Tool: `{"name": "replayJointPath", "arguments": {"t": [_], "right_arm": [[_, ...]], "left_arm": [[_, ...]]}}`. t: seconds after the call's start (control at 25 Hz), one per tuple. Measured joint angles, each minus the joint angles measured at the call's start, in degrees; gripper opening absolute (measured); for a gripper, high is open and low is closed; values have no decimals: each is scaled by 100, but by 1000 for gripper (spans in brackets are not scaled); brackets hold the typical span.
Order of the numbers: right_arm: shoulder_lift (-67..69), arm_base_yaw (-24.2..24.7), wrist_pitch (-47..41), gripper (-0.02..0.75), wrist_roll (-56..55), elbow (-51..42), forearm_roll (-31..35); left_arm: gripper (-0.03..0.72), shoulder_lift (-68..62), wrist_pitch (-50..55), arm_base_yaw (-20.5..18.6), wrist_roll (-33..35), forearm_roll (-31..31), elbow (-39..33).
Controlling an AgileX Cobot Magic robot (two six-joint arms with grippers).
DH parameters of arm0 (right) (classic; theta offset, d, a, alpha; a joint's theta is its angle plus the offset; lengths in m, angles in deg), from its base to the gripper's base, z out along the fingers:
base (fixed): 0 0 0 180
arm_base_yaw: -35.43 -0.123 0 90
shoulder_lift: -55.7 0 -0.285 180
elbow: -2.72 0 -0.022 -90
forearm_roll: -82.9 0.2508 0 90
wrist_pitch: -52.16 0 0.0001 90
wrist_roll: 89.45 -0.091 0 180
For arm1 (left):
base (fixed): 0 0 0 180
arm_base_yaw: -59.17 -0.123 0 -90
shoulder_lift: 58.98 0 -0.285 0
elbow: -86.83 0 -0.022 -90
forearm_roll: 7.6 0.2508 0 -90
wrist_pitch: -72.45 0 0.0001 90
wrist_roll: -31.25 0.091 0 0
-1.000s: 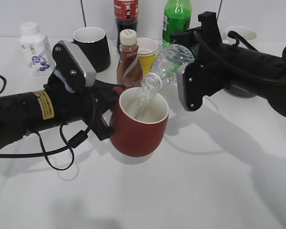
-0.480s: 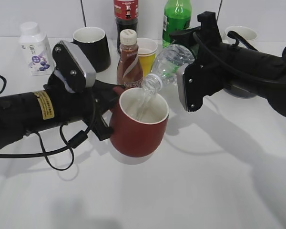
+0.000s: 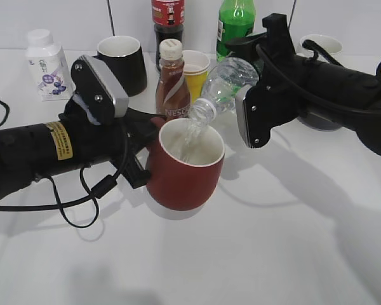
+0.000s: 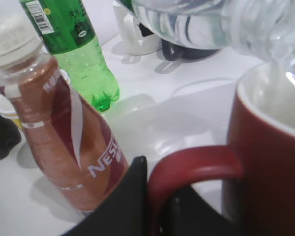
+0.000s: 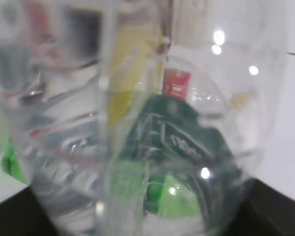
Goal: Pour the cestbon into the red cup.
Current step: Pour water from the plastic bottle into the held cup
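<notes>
The red cup (image 3: 184, 170) is held up above the table, white inside. My left gripper (image 3: 146, 136) is shut on its loop handle (image 4: 187, 164), one black finger on each side of it (image 4: 155, 206). My right gripper (image 3: 251, 89) is shut on the cestbon (image 3: 225, 86), a clear ribbed bottle with a dark green label. It is tilted neck-down to the left, its open mouth (image 3: 200, 113) just over the cup's rim. Water streams from it into the cup (image 4: 285, 83). The bottle's body fills the right wrist view (image 5: 137, 128), with the black fingertips at the bottom corners.
A brown Nescafe bottle (image 3: 171, 79) stands just behind the cup, beside my left gripper. Behind it are a yellow cup (image 3: 195, 68), a black mug (image 3: 122, 62), a green bottle (image 3: 233, 25), a cola bottle (image 3: 167, 22) and a white bottle (image 3: 46, 65). A white mug (image 3: 320, 44) stands far right.
The bottle has kept the same tilt and height. Water keeps running into the cup. The left arm and the cup have stayed put.
</notes>
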State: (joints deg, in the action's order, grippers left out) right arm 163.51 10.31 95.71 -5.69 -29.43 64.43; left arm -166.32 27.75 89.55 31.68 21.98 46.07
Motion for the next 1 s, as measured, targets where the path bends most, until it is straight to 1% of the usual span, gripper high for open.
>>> {"name": "replayJointPath", "arguments": {"t": [0.72, 0.84, 1.0], "right_arm": [[0, 0, 18, 465, 22, -5, 6], [-3, 0, 18, 465, -192, -54, 6], [-3, 0, 24, 465, -835, -146, 6]], "left_arm": [[38, -5, 14, 0, 11, 5, 0], [38, -7, -25, 0, 11, -47, 0], [38, -7, -217, 0, 11, -175, 0]]}}
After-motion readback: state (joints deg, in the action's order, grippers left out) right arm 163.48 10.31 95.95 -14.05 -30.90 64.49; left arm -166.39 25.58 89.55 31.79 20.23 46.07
